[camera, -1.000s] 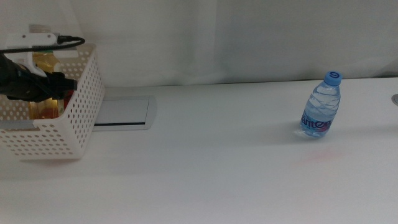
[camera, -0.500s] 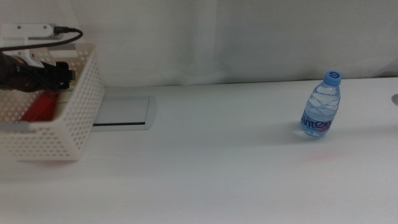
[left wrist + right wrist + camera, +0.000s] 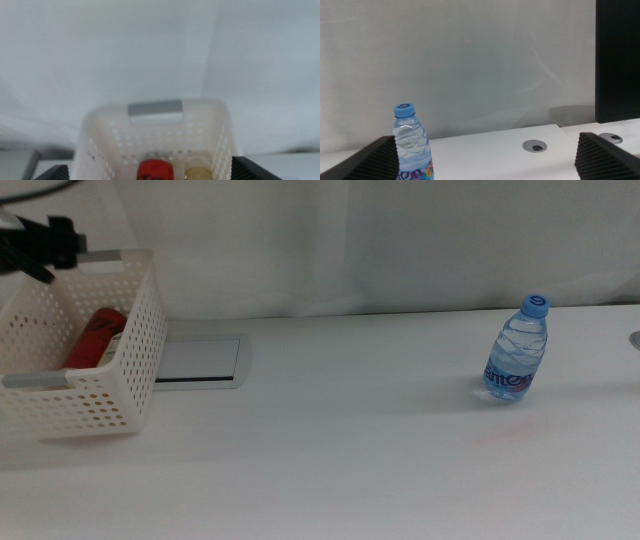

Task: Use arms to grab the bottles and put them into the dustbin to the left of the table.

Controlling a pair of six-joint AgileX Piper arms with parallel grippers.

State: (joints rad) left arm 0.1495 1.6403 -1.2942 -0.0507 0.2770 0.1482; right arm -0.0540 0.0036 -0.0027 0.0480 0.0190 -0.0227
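The white perforated dustbin (image 3: 140,330) stands at the table's left end. A slim red can (image 3: 96,336) lies inside it. My left gripper (image 3: 52,244) hovers above the bin's far rim, open and empty. The left wrist view looks down into the dustbin (image 3: 155,109), where the red can (image 3: 155,172) and the yellow-liquid bottle (image 3: 200,174) lie side by side below my left gripper (image 3: 150,165). The blue-capped water bottle (image 3: 517,350) stands upright at the right of the table. My right gripper (image 3: 485,150) is open, short of that bottle (image 3: 412,145), and out of the middle view.
A grey inset panel (image 3: 200,360) lies in the table just right of the dustbin. A round cable grommet (image 3: 535,146) sits in the tabletop beyond the water bottle. A dark screen edge (image 3: 617,60) stands at the far right. A white curtain backs the table.
The left gripper was low in the dustbin with the yellow bottle; it has let go and risen up and back above the rim. The water bottle has not moved.
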